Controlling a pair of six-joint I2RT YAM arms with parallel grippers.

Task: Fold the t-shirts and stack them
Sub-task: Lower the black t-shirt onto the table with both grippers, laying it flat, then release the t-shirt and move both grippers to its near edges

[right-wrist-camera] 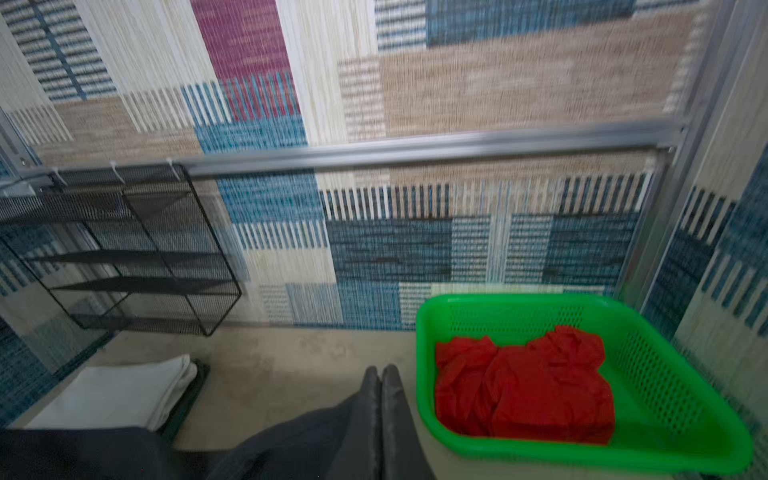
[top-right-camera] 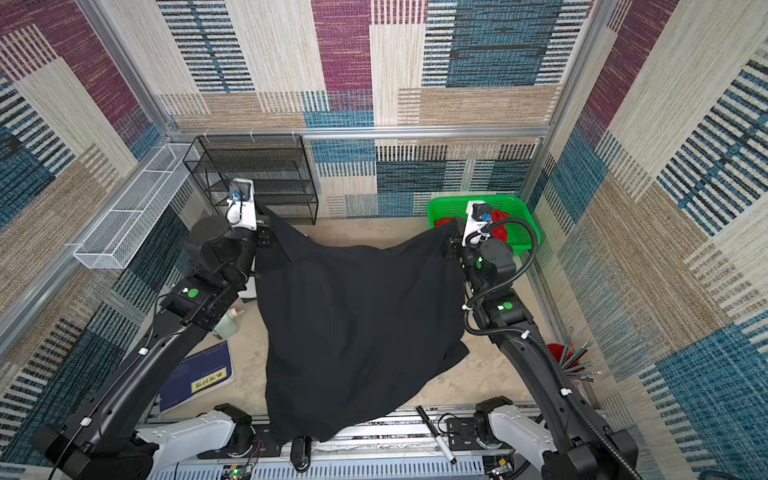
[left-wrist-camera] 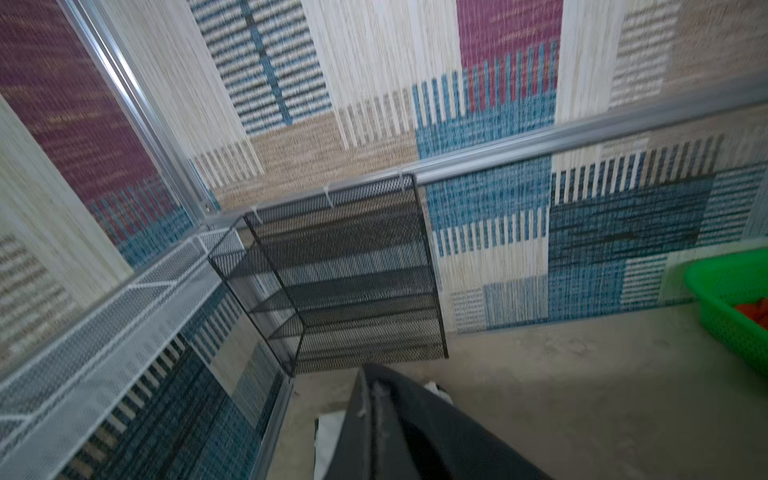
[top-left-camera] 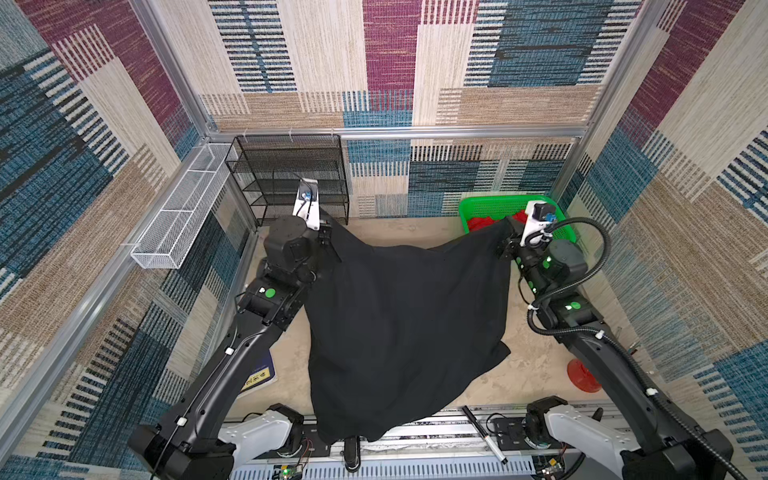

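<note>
The black t-shirt (top-left-camera: pixel 407 332) hangs spread between both grippers in both top views, its lower edge draped over the front rail. My left gripper (top-left-camera: pixel 326 235) is shut on one upper corner and my right gripper (top-left-camera: pixel 509 243) is shut on the other. In the left wrist view the left gripper (left-wrist-camera: pixel 370 388) pinches dark cloth, and in the right wrist view the right gripper (right-wrist-camera: pixel 380 374) does the same. The red t-shirt (right-wrist-camera: pixel 523 386) lies crumpled in the green basket (right-wrist-camera: pixel 665 374). A folded white t-shirt (right-wrist-camera: pixel 116 390) lies on the table by the black shelf.
A black mesh shelf (top-left-camera: pixel 291 178) stands at the back left, with a white mesh tray (top-left-camera: pixel 178 216) along the left wall. A blue book (top-right-camera: pixel 195 374) and a white bottle (top-right-camera: pixel 226 324) lie under the left arm. A red pencil cup (top-right-camera: pixel 561 353) stands at the right, and a marker (top-left-camera: pixel 484 432) lies on the front rail.
</note>
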